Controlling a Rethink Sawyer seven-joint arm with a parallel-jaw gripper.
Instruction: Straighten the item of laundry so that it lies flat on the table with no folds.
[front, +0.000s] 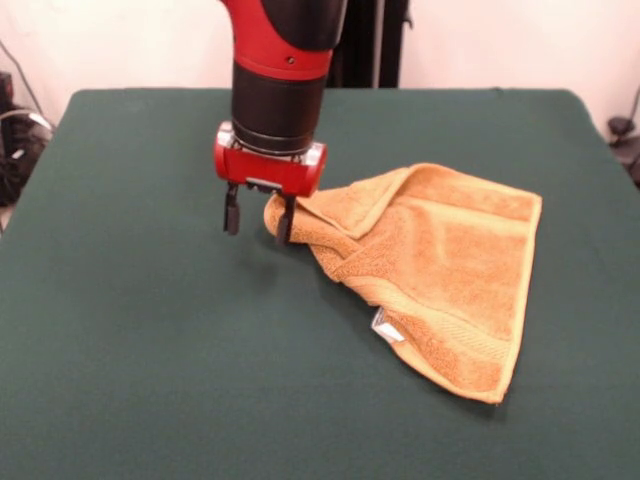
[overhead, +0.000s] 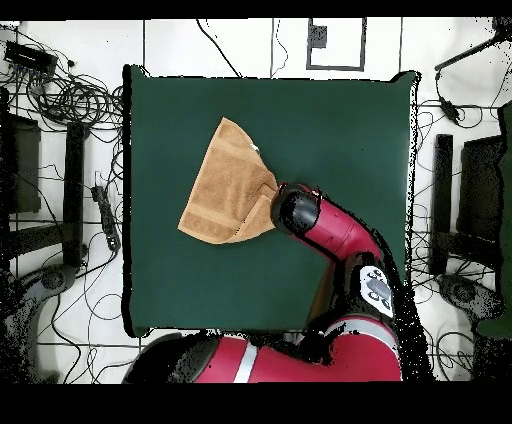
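At table (front: 130, 350) centre, gripper (front: 259, 222) hangs with jaws spread beside the folded towel (front: 445, 270); soft, light terry, so pinch that bunched corner and drag.

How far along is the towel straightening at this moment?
Done: little. The towel lies on the green table still bunched into a rough triangle, one flap folded over itself. In hand: the gripper is low at the towel's gathered corner, fingers apart, both clear of the cloth; no pinch is visible. Left: grasping that corner, drawing out the fold and laying it flat.
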